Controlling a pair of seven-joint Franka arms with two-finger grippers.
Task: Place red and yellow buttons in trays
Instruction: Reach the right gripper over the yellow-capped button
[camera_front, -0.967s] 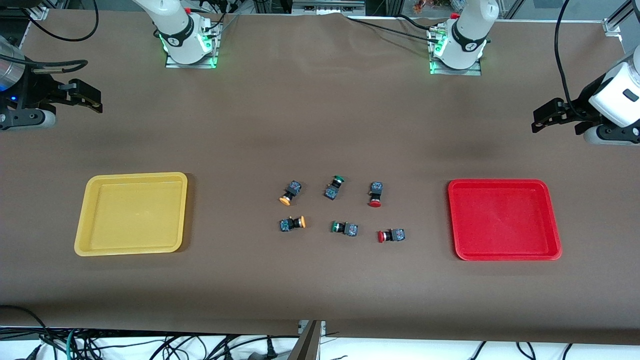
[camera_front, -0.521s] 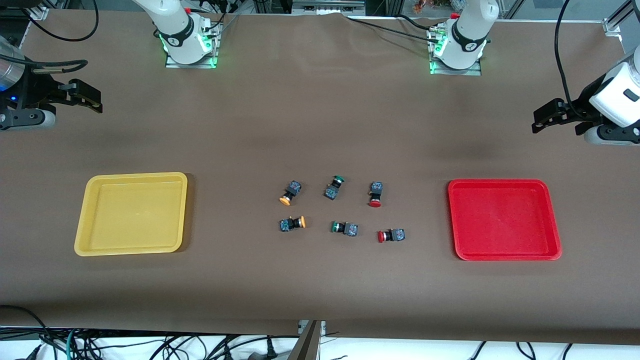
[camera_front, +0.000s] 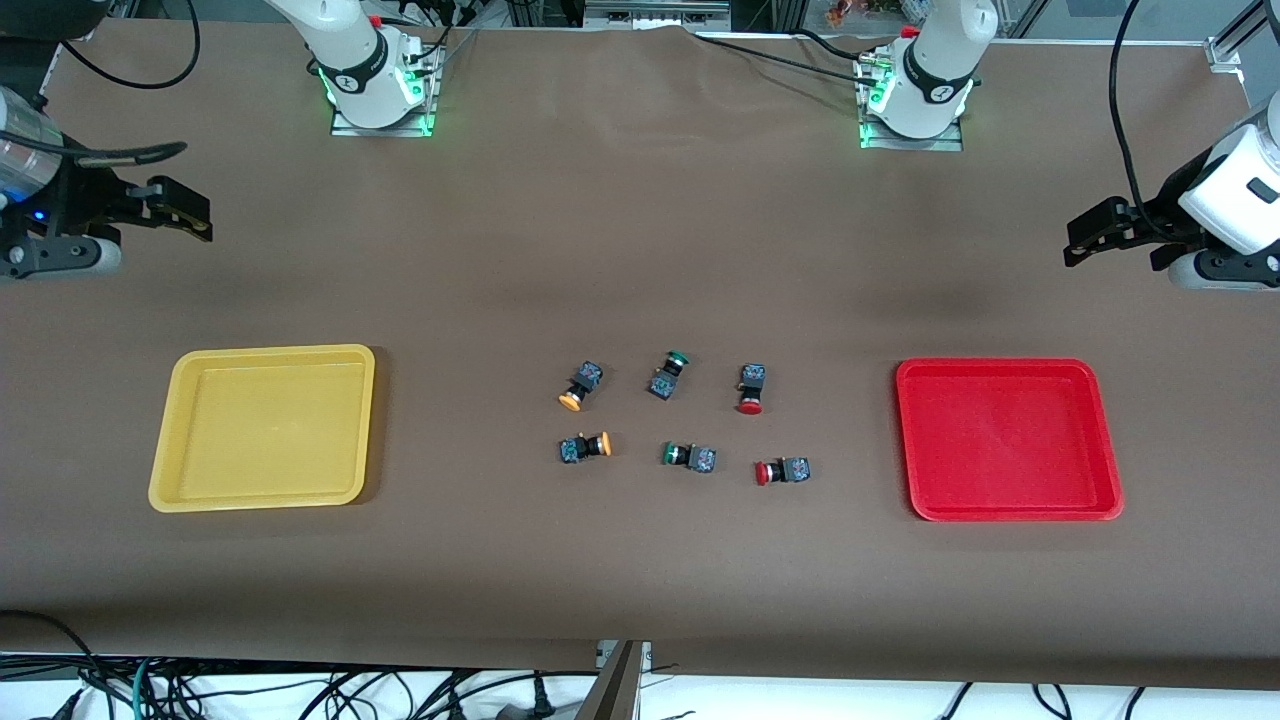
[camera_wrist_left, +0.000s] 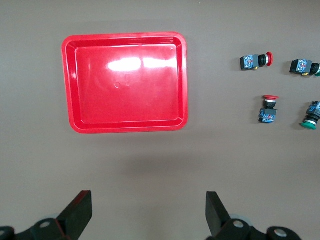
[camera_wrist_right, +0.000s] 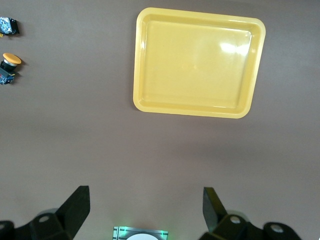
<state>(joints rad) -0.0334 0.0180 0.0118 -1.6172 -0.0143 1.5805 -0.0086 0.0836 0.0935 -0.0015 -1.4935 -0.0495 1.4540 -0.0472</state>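
Two yellow buttons (camera_front: 578, 386) (camera_front: 585, 447) and two red buttons (camera_front: 751, 389) (camera_front: 782, 471) lie on their sides mid-table. The yellow tray (camera_front: 165, 440) sits toward the right arm's end and the red tray (camera_front: 1005, 365) toward the left arm's end; neither holds anything. My right gripper (camera_front: 200, 222) hangs open over bare table at its end. Its wrist view shows the yellow tray (camera_wrist_right: 197, 112), both yellow buttons (camera_wrist_right: 7, 66) and the empty gripper (camera_wrist_right: 146, 205). My left gripper (camera_front: 1072, 243) hangs open over its end. In its wrist view are the red tray (camera_wrist_left: 125, 36), both red buttons (camera_wrist_left: 256, 61) (camera_wrist_left: 269, 109) and the empty gripper (camera_wrist_left: 149, 210).
Two green-capped buttons (camera_front: 668, 374) (camera_front: 689, 457) lie between the yellow and red pairs. The arm bases (camera_front: 380, 95) (camera_front: 915, 105) stand along the table edge farthest from the front camera. Cables hang below the edge nearest it.
My right gripper has shifted slightly over its end of the table. The left gripper, the buttons and the trays have not moved.
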